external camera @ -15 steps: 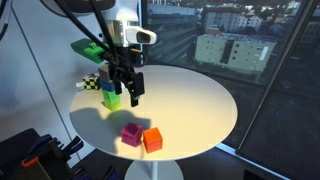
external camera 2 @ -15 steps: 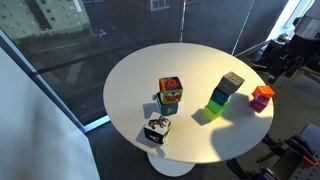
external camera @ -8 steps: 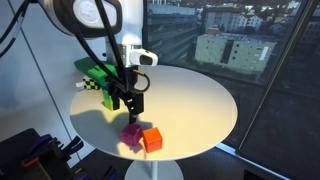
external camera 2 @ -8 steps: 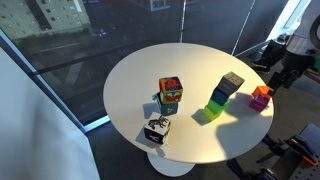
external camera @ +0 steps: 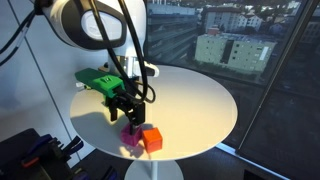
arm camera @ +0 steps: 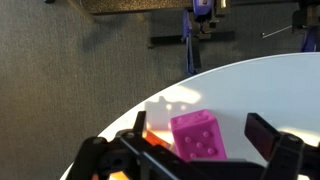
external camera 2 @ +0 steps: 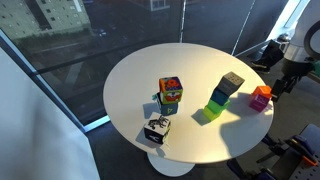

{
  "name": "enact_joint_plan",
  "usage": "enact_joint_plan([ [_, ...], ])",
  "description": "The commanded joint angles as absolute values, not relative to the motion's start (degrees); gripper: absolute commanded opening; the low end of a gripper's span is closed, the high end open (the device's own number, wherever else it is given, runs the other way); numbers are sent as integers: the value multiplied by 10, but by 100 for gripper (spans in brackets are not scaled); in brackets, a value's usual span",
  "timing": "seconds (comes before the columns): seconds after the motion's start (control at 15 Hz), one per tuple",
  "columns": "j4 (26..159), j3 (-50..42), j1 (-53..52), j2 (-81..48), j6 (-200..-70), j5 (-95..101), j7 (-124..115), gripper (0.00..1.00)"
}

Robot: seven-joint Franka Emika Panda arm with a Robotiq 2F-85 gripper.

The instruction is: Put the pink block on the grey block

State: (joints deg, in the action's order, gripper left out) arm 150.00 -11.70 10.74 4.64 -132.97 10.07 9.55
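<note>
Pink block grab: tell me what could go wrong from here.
1. The orange block sits tight beside the pink block; a finger of the open gripper could knock it.
2. Both lie near the rim of the table, so a nudge might push one off.
3. The grey block seems to rest on other blocks; setting the pink one down may topple them.

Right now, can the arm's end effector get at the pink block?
Probably yes: the open end effector hangs right above the pink block, nothing between them. The orange cube close beside it might crowd one side.
</note>
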Motion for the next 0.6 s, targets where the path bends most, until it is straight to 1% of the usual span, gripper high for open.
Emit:
enact_joint_plan([
  [0.0,1502,-122,115,38,-1344,120,113,100],
  [0.53,1515,-123,114,24,-1387,147,121,100],
])
